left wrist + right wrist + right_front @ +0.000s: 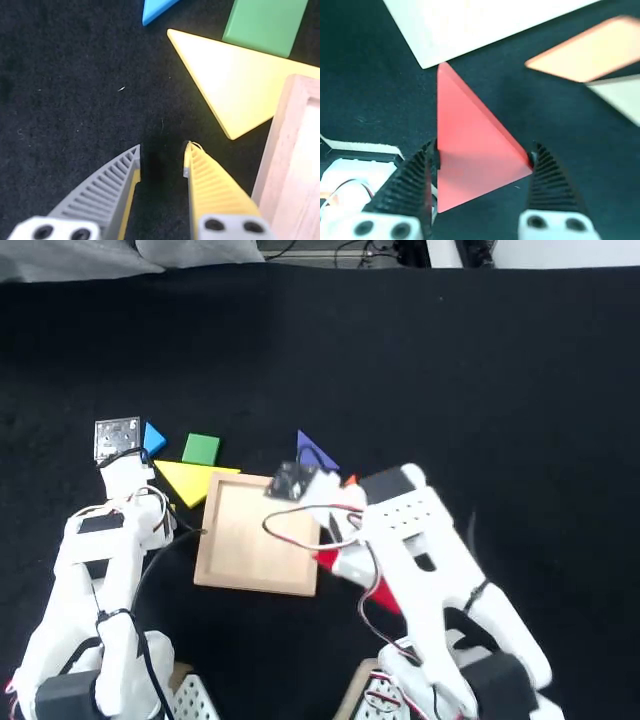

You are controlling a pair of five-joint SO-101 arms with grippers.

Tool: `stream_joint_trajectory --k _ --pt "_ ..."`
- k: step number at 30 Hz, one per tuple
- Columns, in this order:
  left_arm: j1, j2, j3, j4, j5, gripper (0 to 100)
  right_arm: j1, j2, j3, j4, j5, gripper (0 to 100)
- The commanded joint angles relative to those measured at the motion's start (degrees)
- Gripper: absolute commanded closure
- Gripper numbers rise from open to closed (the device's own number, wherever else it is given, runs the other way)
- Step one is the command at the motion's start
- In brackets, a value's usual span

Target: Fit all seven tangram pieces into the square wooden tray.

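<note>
The square wooden tray [255,535] lies mid-table with nothing visible inside it. A yellow triangle [190,480] touches its far left corner, with a green square [201,448] and a small blue triangle [153,438] beyond. My left gripper [162,147] hovers open over bare cloth, close to the yellow triangle [235,80] and the tray's rim [285,150]. A red triangle [470,155] is held up beside the tray's right edge, and my right gripper [482,150] is shut on it, one finger against each side.
A dark blue triangle [315,453] and an orange piece [349,480] lie past the tray's far right corner. The orange piece [590,50] sits close ahead of the red triangle. Black cloth stretches open across the far half of the table.
</note>
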Motion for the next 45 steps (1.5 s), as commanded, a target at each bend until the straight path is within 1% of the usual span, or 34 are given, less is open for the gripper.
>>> stream_joint_trajectory --k 1,4,8,11,13,16,18,24,26,32,38,45 --pt "0.04 -1.58 -0.66 -0.88 0.00 85 -0.09 -3.21 -7.52 4.13 0.00 89.0" --pt "0.04 -1.58 -0.66 -0.88 0.00 85 -2.55 -3.21 -8.92 4.31 0.00 89.0" --pt "-0.13 -1.58 -0.57 -0.88 0.00 85 -11.34 -3.21 -10.68 2.02 -0.35 89.0" --pt "-3.03 -1.67 -1.01 -0.62 0.44 85 -16.70 -1.54 -11.91 -1.67 -0.53 89.0" --pt "-6.11 -1.67 -1.10 -0.70 0.62 85 -18.81 1.80 -12.79 -4.13 -0.53 89.0" --pt "-8.31 -1.67 -1.89 -0.44 3.08 85 -20.57 9.63 -14.99 -8.09 -0.53 89.0" --pt "-8.48 -1.67 -2.07 -0.44 4.84 85 -21.63 15.43 -17.01 -9.85 -0.53 89.0" --pt "-8.48 -1.67 -1.98 -0.44 5.01 85 -22.24 26.59 -23.08 -15.30 0.09 89.1" --pt "-8.57 -1.67 -1.80 -0.44 5.01 85 -22.51 28.79 -23.60 -17.05 1.93 89.1" --pt "-8.57 -1.67 -1.80 -0.44 5.27 85 -25.67 31.60 -23.69 -18.20 2.73 89.2" --pt "-8.48 -1.67 -1.80 -0.44 5.27 85 -26.90 31.78 -23.69 -18.20 2.99 89.2" --pt "-8.48 -1.67 -1.80 -0.53 5.19 85 -27.78 31.25 -22.81 -20.57 2.55 88.8"
